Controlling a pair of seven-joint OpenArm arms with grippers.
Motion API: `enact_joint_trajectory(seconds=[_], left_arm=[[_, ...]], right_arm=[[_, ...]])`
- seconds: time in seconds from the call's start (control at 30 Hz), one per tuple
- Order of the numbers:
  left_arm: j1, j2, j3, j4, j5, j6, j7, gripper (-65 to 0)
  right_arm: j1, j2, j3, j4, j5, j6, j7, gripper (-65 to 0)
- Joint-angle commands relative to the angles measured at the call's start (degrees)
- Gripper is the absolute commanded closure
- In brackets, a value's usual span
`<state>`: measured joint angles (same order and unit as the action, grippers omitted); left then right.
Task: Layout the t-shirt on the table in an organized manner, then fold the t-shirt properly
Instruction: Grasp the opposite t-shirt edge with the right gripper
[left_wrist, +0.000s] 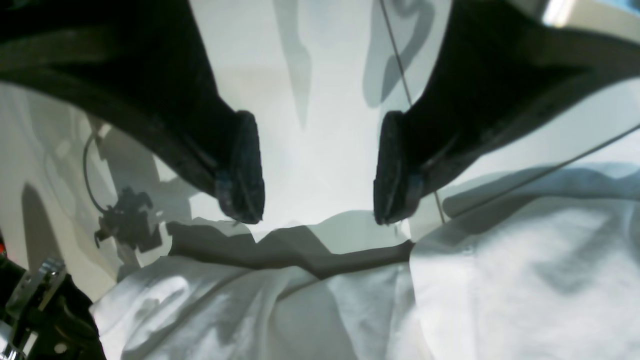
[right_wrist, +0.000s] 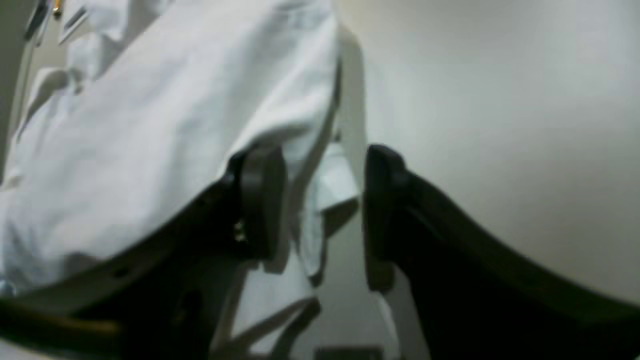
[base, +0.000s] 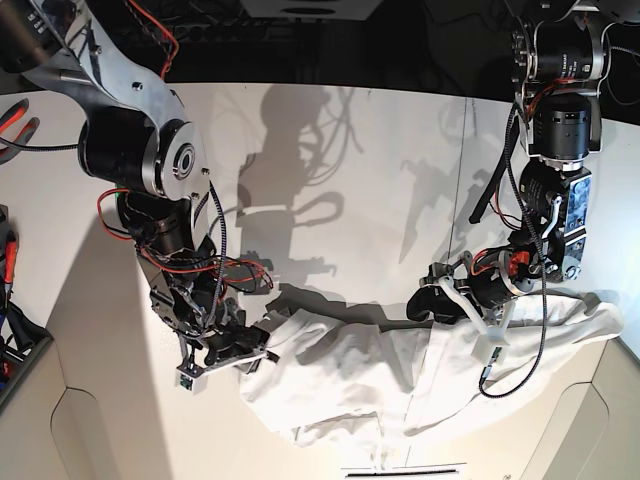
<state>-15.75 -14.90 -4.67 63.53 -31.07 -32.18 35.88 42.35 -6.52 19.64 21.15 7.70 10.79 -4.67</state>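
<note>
Shirt position: t-shirt (base: 420, 375) lies bunched near the front edge of the tabletop (base: 330, 150), spread from the right arm's side across to the left arm's side; not yet flat, with deep folds and a dark crease along its far edge.
Left end effector (left_wrist: 318, 167): jaws wide apart, nothing between them; hovers over bare tabletop just past the shirt's far edge. Judged: lined up to come down on that edge and take a hold for pulling it straight.
Right end effector (right_wrist: 320, 210): jaws apart, straddling a loose edge of the shirt; cloth hangs in the gap and drapes over one finger (right_wrist: 260, 200). Not clamped as far as the wrist view shows. Judged: placed around the hem or sleeve so that closing would catch it.
Arrangement: arms at opposite ends of the cloth, likely so each can take one side and stretch it flat.
Stage: laying out, early; no fold begun.
Risk: a thin cloth edge may slip out of the right end effector's gap before it closes.
</note>
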Motion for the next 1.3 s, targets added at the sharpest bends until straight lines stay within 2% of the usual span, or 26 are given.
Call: enact_joint_trajectory(seconds=[0.0,0.27,0.43,0.63,0.8,0.97,1.1,1.27], left_arm=[[-1.4,-0.3,-0.2,1.0,-1.1,-0.4,-1.4,-38.0],[-1.4,-0.3,-0.2,1.0,-1.1,-0.4,-1.8,-38.0],[-1.4,-0.3,-0.2,1.0,-1.1,-0.4,-2.0,-38.0],[-1.4,-0.3,-0.2,1.0,-1.1,-0.4,-2.0,-38.0],[-1.4,-0.3,-0.2,1.0,-1.0,-0.4,-2.0,-38.0],[-1.4,-0.3,-0.2,1.0,-1.0,-0.4,-2.0,-38.0],[-1.4,-0.3,-0.2,1.0,-1.0,-0.4,-2.0,-38.0],[-1.4,-0.3,-0.2,1.0,-1.1,-0.4,-2.0,-38.0]], right_arm=[[1.9,-0.3,0.0,0.8,0.3,1.5,1.4,-26.0],[1.9,-0.3,0.0,0.8,0.3,1.6,1.6,-26.0],[1.9,-0.5,0.0,0.8,0.3,8.5,1.7,-26.0],[1.9,-1.3,0.0,0.8,0.3,8.6,1.9,-26.0],[1.9,-1.3,0.0,0.8,0.3,12.2,2.0,-26.1],[1.9,-1.3,0.0,0.8,0.3,12.1,3.2,-32.0],[1.9,-1.3,0.0,0.8,0.3,9.9,4.7,-32.4],[1.7,-1.6,0.0,0.8,1.5,9.8,4.6,-32.3]])
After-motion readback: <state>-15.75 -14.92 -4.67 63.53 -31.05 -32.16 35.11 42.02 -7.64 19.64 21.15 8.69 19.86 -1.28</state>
